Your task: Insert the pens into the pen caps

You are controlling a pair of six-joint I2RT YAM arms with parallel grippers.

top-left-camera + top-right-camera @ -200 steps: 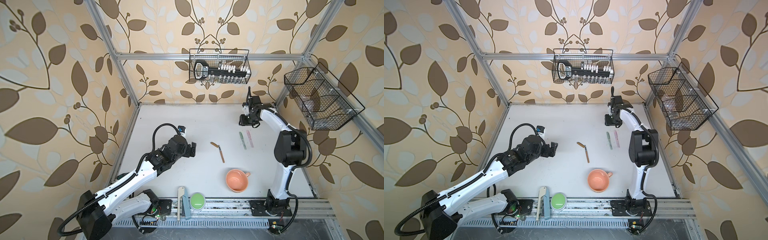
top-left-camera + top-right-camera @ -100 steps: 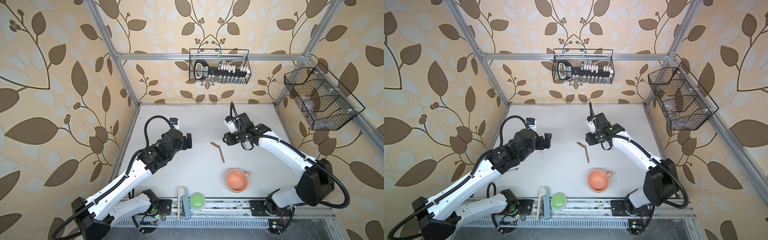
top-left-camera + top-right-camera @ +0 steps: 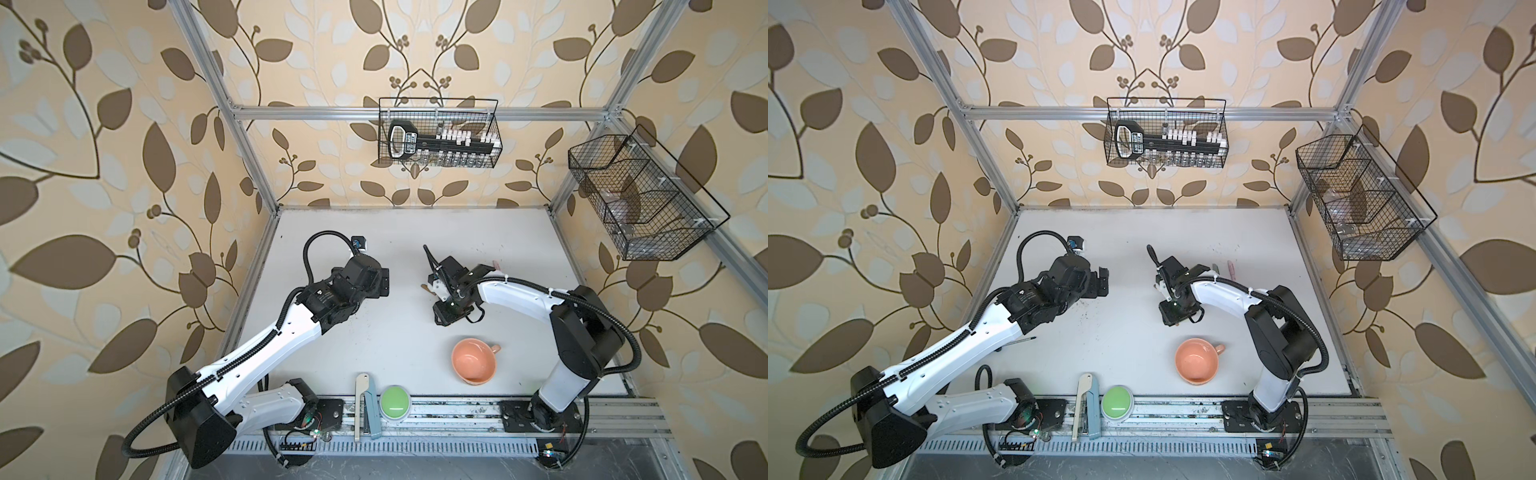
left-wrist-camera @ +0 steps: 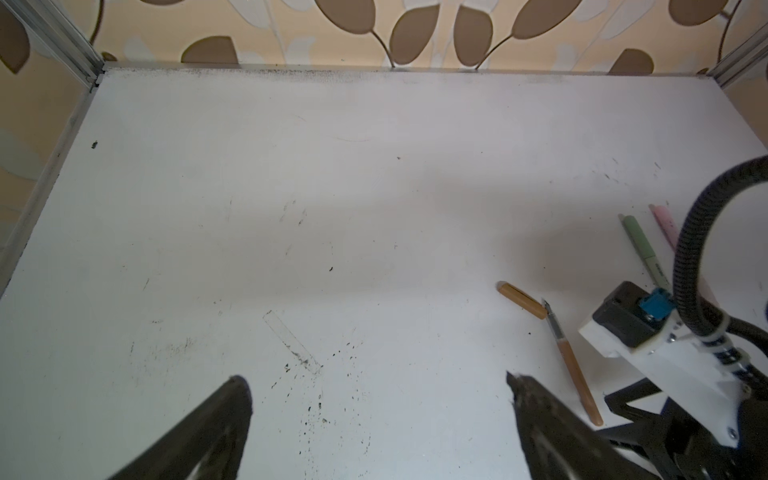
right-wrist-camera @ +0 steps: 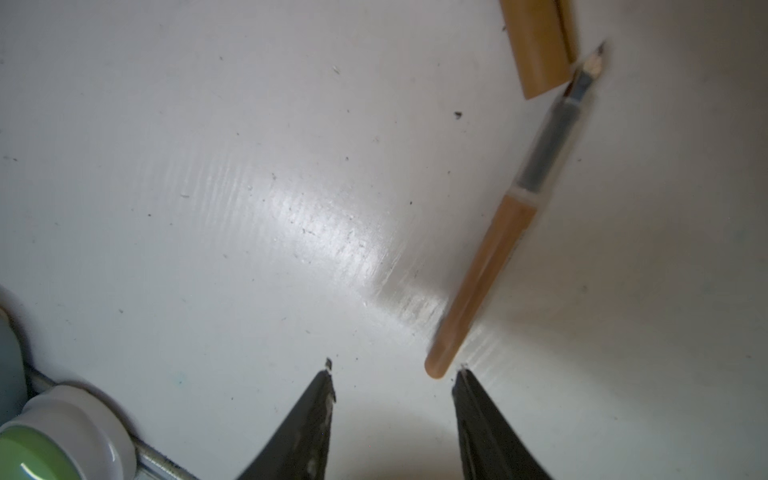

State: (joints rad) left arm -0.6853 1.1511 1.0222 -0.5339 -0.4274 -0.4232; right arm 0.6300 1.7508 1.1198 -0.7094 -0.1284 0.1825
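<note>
At the tan-brown pen's (image 5: 486,270) blunt end stand the right fingers (image 5: 316,415), half apart and empty. The pen lies flat on the surface (image 5: 208,208). Its long axis runs away from them, a little to one side, to the dark tip just beside the tan-brown cap (image 5: 536,50). Left fingers (image 4: 216,424), spread wide and empty, sit farther from the pen, so the right arm is nearer.

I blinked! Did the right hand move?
Yes. The right hand came toward the front, now much closer to the orange cup.
</note>
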